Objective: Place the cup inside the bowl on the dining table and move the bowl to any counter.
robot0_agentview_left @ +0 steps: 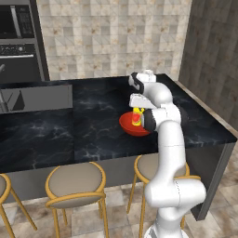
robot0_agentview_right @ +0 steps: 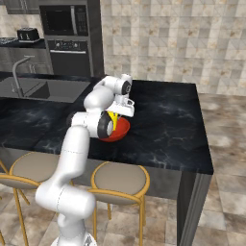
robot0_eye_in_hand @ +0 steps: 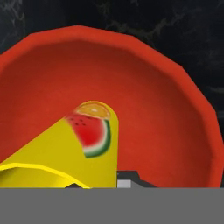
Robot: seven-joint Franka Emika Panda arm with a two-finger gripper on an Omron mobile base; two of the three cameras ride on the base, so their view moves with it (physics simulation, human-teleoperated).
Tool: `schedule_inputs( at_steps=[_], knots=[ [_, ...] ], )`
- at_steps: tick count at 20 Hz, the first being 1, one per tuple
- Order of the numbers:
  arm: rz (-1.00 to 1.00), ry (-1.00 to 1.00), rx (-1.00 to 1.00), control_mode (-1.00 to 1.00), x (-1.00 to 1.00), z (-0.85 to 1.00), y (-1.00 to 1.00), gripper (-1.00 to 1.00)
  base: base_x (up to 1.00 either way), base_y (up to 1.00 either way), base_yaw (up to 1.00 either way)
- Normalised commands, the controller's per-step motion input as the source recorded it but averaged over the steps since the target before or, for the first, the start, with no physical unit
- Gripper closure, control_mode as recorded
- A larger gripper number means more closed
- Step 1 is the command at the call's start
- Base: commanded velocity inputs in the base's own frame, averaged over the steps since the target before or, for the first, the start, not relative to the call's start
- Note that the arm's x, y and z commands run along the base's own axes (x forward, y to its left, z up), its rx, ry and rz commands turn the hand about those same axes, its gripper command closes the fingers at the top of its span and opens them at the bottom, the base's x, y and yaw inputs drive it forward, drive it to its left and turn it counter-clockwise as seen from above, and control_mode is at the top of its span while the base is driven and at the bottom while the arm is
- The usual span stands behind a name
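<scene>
**Operator:** Nearest the hand camera, what do the jaws hold?

**Technician:** Jaws are clenched on the small yellow cylindrical cup with a watermelon mark (robot0_eye_in_hand: 74,146); gripper (robot0_agentview_left: 136,113) hangs over the wide, glossy red shallow bowl (robot0_eye_in_hand: 144,92). Cup is tilted, its base pointing into the bowl's hollow. Contact with the bowl floor cannot be confirmed.

**Operator:** Handling properties?

**Technician:** Judged: cup is light, rigid, smooth-walled; a side grip suits it. Bowl is stiff and slick, too wide to span; pinch its rim.

**Operator:** Clearance farther out?

**Technician:** Bowl sits on the black white-veined marble dining table (robot0_agentview_left: 93,135), close to the edge above the beige-cushioned yellow-framed stools (robot0_agentview_right: 120,178). Open tabletop lies beyond it. Lift the bowl clear before any traverse.
</scene>
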Motion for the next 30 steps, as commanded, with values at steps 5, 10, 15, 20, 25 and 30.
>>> schedule_inputs(
  at_steps=[5,10,15,20,25,30],
  knots=[
    [0.0,0.0,0.0,-1.0,0.0,0.0,0.0,1.0,0.0,0.0,0.0],
    [0.0,0.0,0.0,-1.0,0.0,0.0,0.05,-1.0,0.0,0.0,0.0],
    [0.0,0.0,0.0,-1.0,0.0,0.0,0.0,-1.0,0.0,0.0,0.0],
    [0.0,0.0,0.0,-1.0,0.0,0.0,0.0,-1.0,0.0,0.0,0.0],
    [0.0,-0.03,0.0,-1.0,-0.14,0.11,0.0,-1.0,0.0,0.0,0.0],
    [0.0,-0.05,0.0,-1.0,-0.29,0.27,0.0,-1.0,0.0,0.0,0.0]
  ],
)
